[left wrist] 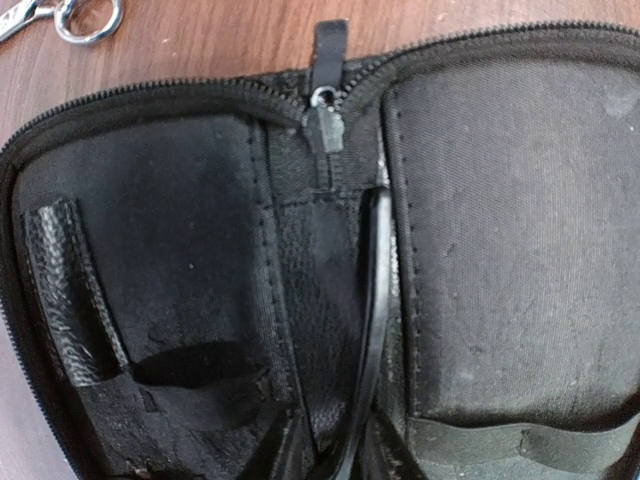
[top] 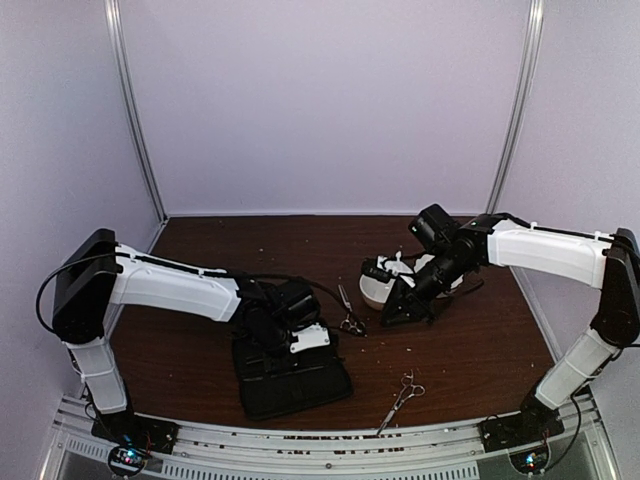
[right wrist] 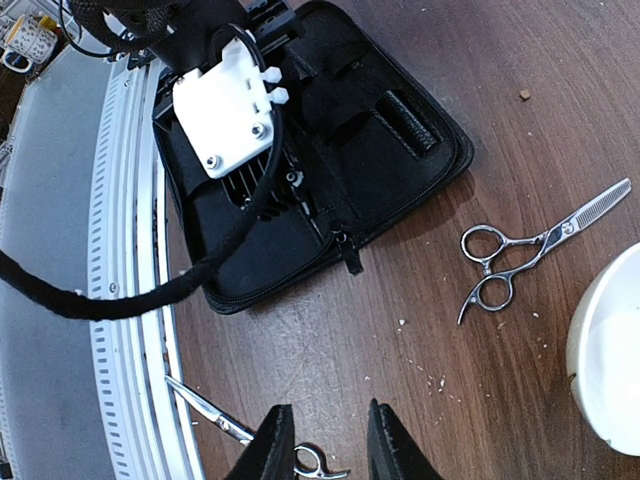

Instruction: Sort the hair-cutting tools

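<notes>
The black case (top: 300,385) lies open near the front edge, with my left gripper (top: 285,345) pressed down into it. In the left wrist view a thin dark stick-like tool (left wrist: 375,300) runs along the case's spine and passes between my left gripper (left wrist: 345,462)'s dark fingers. How wide these stand is lost against the black lining. One pair of silver scissors (top: 347,312) lies just right of the case, also seen as thinning scissors (right wrist: 525,255). A second pair (top: 402,397) lies by the front rail. My right gripper (right wrist: 330,445) hangs open and empty above the table near that pair (right wrist: 215,418).
A white bowl (top: 378,290) stands mid-table beside my right wrist, its rim (right wrist: 605,350) showing at the right edge. The metal rail (right wrist: 120,330) runs along the table's front edge. A black cable (right wrist: 130,295) crosses over the case. Crumbs dot the wood.
</notes>
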`<action>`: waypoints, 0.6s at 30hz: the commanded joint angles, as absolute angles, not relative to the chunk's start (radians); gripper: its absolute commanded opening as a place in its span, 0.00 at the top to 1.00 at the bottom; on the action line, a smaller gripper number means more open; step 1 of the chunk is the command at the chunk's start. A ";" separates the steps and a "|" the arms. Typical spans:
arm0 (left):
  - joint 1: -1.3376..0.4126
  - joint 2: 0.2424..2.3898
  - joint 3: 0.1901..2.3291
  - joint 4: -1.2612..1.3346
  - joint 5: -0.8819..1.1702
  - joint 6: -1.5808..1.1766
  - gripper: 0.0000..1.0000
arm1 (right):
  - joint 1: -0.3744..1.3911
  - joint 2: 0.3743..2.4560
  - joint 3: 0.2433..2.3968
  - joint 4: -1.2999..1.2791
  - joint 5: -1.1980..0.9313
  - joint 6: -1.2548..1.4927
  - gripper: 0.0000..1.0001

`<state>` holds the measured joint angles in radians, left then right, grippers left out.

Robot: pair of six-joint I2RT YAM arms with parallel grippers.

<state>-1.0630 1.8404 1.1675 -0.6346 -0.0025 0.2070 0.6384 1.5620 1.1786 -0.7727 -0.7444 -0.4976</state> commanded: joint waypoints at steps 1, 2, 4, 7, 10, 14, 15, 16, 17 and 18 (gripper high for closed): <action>-1.069 1.841 1.171 -0.636 -0.002 0.212 0.80 | 0.632 1.565 1.183 -0.770 -0.747 -0.501 0.72; -1.069 1.839 1.172 -0.637 -0.002 0.211 0.82 | 0.632 1.565 1.182 -0.770 -0.747 -0.500 0.72; -1.069 1.833 1.175 -0.643 -0.006 0.203 0.87 | 0.632 1.560 1.182 -0.771 -0.744 -0.504 0.73; -1.069 1.801 1.182 -0.670 -0.005 0.180 0.92 | 0.632 1.543 1.170 -0.757 -0.738 -0.505 0.73; -1.069 1.740 1.184 -0.726 0.000 0.138 0.94 | 0.633 1.521 1.146 -0.731 -0.740 -0.505 0.73; -1.069 1.622 1.140 -0.787 0.030 0.066 0.98 | 0.644 1.506 1.115 -0.689 -0.739 -0.503 0.73; -1.069 1.591 1.123 -0.799 0.046 0.042 1.00 | 0.651 1.505 1.108 -0.677 -0.730 -0.506 0.73; -1.069 1.561 1.105 -0.811 0.068 0.017 1.00 | 0.662 1.504 1.102 -0.666 -0.714 -0.511 0.73; -1.070 1.531 1.085 -0.819 0.089 -0.017 1.00 | 0.674 1.506 1.097 -0.654 -0.693 -0.511 0.73; -1.075 1.497 1.058 -0.821 0.113 -0.056 1.00 | 0.689 1.510 1.096 -0.646 -0.666 -0.510 0.74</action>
